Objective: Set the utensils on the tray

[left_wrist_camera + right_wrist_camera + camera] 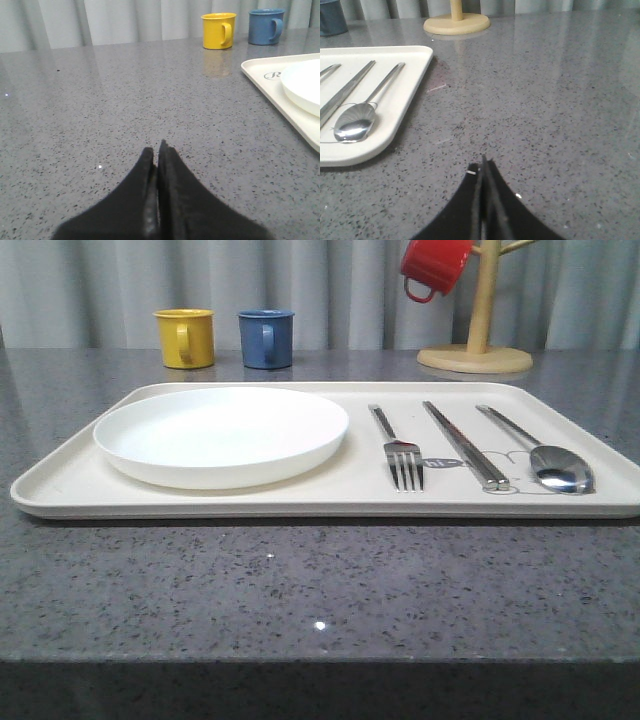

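The cream tray point(70, 472) lies across the grey table. On it sit the round white plate point(222, 434) at the left, then the steel fork point(398, 452), the flat chopsticks point(464, 444) and the spoon point(548, 458) at the right. My left gripper point(156, 148) is shut with nothing in it, low over bare table to the left of the tray's corner point(280, 97). My right gripper point(482, 162) is shut and empty, over bare table to the right of the tray point(415, 65), where the spoon point(357, 120) lies.
A yellow mug point(185, 337) and a blue mug point(266, 337) stand behind the tray. A wooden mug stand point(476, 350) with a red mug point(434, 265) hanging on it is at the back right. Grey curtains close off the back.
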Robot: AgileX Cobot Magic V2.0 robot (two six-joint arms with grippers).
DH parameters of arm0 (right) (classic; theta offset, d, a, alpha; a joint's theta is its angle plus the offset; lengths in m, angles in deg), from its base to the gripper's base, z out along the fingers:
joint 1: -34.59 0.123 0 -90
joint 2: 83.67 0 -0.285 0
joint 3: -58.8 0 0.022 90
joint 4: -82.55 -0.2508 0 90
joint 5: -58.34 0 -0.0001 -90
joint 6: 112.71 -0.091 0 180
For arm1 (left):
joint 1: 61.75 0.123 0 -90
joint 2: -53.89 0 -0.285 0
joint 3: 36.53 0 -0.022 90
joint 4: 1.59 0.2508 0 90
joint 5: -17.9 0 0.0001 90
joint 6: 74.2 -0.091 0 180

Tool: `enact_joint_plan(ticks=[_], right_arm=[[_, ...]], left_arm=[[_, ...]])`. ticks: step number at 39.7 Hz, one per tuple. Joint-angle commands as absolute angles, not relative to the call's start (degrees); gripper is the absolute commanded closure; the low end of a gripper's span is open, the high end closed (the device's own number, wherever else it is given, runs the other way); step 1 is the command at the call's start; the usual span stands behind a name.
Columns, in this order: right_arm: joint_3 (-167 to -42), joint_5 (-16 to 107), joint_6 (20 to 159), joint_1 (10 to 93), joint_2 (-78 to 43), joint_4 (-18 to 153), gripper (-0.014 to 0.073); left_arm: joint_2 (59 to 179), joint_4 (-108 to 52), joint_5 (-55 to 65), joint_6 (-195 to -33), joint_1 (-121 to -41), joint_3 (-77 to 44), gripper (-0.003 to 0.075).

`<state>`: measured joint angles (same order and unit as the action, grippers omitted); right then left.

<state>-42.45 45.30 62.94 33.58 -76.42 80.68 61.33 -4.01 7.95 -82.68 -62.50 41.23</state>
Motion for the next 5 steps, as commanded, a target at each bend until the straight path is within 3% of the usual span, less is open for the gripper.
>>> enact_joint_plan(ticks=[1, 5], right_arm=[[-42.48, 50.23, 63.50, 33.29, -77.43, 80.61, 0.0661], [-42.48, 50.23, 63.50, 33.29, -77.43, 80.61, 0.0661]], left_arm=[[60.06, -4.56, 13.09, -82.23, -62.45, 41.10, 0.0738], [60.06, -4.56, 13.09, -82.23, -62.45, 41.10, 0.0738]])
